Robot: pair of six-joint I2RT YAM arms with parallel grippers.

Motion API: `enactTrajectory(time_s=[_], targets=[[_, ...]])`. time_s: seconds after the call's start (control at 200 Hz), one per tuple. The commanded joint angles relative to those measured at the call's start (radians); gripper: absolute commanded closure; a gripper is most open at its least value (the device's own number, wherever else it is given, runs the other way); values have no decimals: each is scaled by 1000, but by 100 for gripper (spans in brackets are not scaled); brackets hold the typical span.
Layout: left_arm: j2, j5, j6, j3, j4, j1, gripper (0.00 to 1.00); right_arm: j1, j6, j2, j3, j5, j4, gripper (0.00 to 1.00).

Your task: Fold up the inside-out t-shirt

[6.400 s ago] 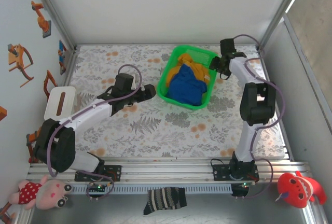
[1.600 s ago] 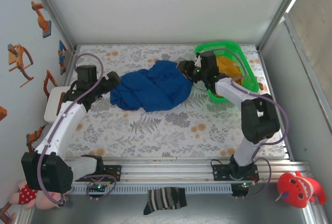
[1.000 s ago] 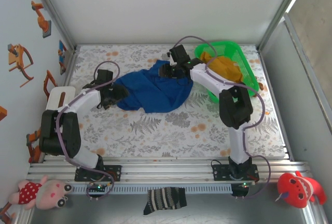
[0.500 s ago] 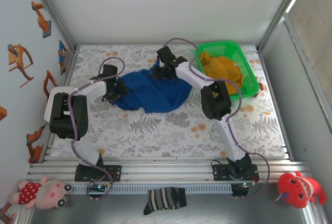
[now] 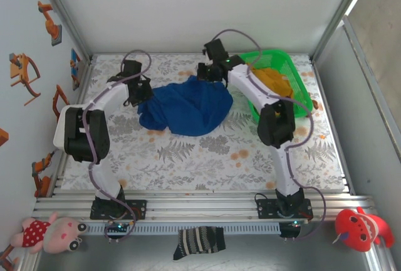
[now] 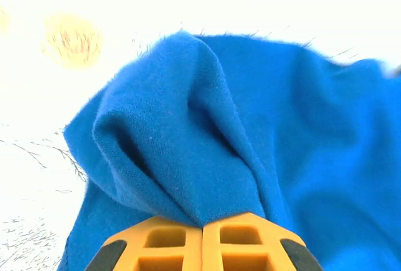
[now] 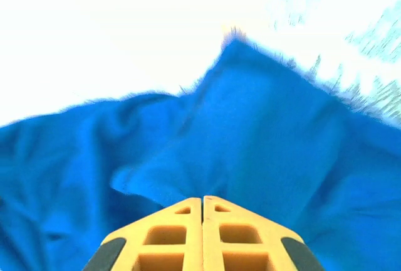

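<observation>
Cloth from the inside-out t-shirt lay bunched on the table just left of the green basket in the top view, and the mustard-yellow garment sat inside that basket. You had your left gripper at the shirt's edge farthest from the basket. Your right gripper was at the shirt's corner nearest it.

From the left wrist, your left gripper had its fingers pressed together, pinching a raised fold of the blue shirt.

From the right wrist, your right gripper was likewise closed tight on the shirt, whose cloth rose to a peak beyond the fingertips.
</observation>
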Motion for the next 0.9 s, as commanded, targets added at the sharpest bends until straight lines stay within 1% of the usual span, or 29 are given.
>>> enactTrajectory(time_s=[0.0, 0.18, 0.305, 0.325, 0.386, 0.421, 0.441, 0.476, 0.491, 0.526, 0.606, 0.711, 0.791, 0.896], targets=[[-135, 52, 25, 94, -75, 44, 100, -33, -7, -221, -40, 6, 56, 100], [-258, 136, 11, 161, -87, 102, 100, -51, 13, -435, -150, 29, 119, 100], [-329, 153, 2, 155, -80, 147, 100, -56, 49, -560, -274, 47, 185, 100], [-340, 156, 0, 149, -80, 152, 99, -56, 54, -580, -301, 50, 197, 100], [-372, 165, 0, 117, -71, 170, 87, -56, 76, -638, -394, 54, 240, 100], [-390, 171, -1, 89, -62, 178, 78, -55, 92, -669, -450, 52, 267, 100], [-402, 170, -3, 68, -57, 180, 71, -56, 102, -686, -490, 49, 283, 100], [-420, 174, -2, 31, -45, 185, 52, -56, 119, -708, -554, 42, 309, 100], [-428, 175, -3, 14, -40, 187, 45, -56, 126, -719, -583, 40, 321, 100], [-445, 177, 0, -26, -31, 188, 37, -55, 147, -740, -656, 30, 351, 100], [-467, 177, 7, -111, -36, 192, 28, -54, 187, -778, -829, 20, 434, 100], [-482, 190, 8, -224, -40, 193, 25, -55, 217, -794, -996, 5, 518, 100], [-479, 190, 3, -295, -35, 192, 23, -49, 229, -797, -1077, -4, 555, 100], [-450, 185, 3, -345, -19, 190, 21, -38, 226, -798, -1131, -3, 561, 100]])
